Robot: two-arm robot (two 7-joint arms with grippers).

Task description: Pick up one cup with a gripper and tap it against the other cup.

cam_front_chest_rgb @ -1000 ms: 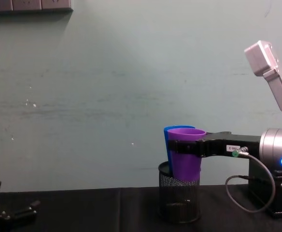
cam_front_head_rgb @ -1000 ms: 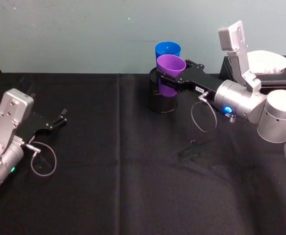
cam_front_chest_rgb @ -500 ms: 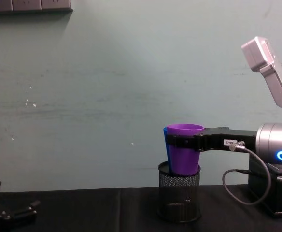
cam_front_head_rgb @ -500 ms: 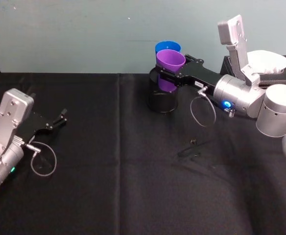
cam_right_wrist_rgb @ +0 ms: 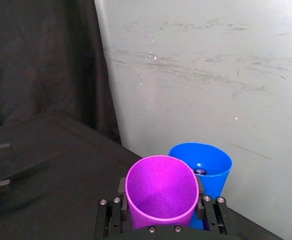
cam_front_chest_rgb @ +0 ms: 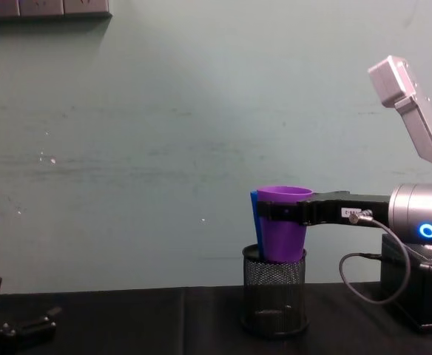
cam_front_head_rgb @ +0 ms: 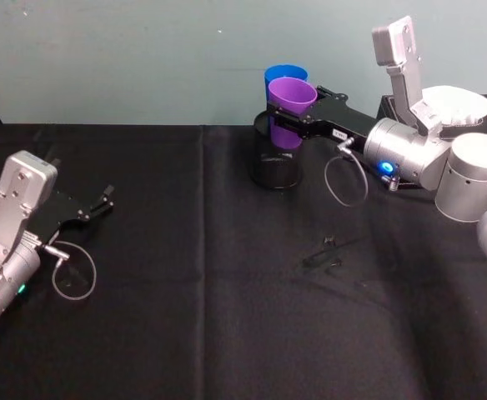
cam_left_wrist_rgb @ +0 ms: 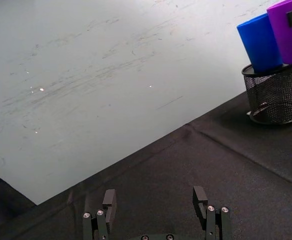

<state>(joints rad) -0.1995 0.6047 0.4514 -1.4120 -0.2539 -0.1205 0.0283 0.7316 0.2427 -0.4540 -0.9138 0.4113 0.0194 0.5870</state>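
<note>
My right gripper point(cam_front_head_rgb: 296, 117) is shut on the purple cup point(cam_front_head_rgb: 292, 107) and holds it upright at the rim of a black mesh pen holder point(cam_front_head_rgb: 277, 165). The blue cup point(cam_front_head_rgb: 284, 77) stands in that holder, right behind the purple one. From the chest view the purple cup point(cam_front_chest_rgb: 282, 229) hides all but a sliver of the blue cup point(cam_front_chest_rgb: 254, 214), and the labelled right gripper point(cam_front_chest_rgb: 286, 212) reaches in level from the right. In the right wrist view the purple cup point(cam_right_wrist_rgb: 161, 192) sits between the fingers point(cam_right_wrist_rgb: 121, 188), rim against the blue cup point(cam_right_wrist_rgb: 208, 167). The left gripper point(cam_left_wrist_rgb: 155, 200) rests open at the table's left.
A black box point(cam_front_head_rgb: 477, 125) topped with white tissue stands at the back right, beside my right arm. A small black clip-like object point(cam_front_head_rgb: 323, 254) lies on the black cloth in the middle. The pale wall rises close behind the mesh holder point(cam_front_chest_rgb: 274, 296).
My right gripper has lifted the purple cup partway out of the mesh holder and carried it slightly back toward the blue cup. The left arm has not moved.
</note>
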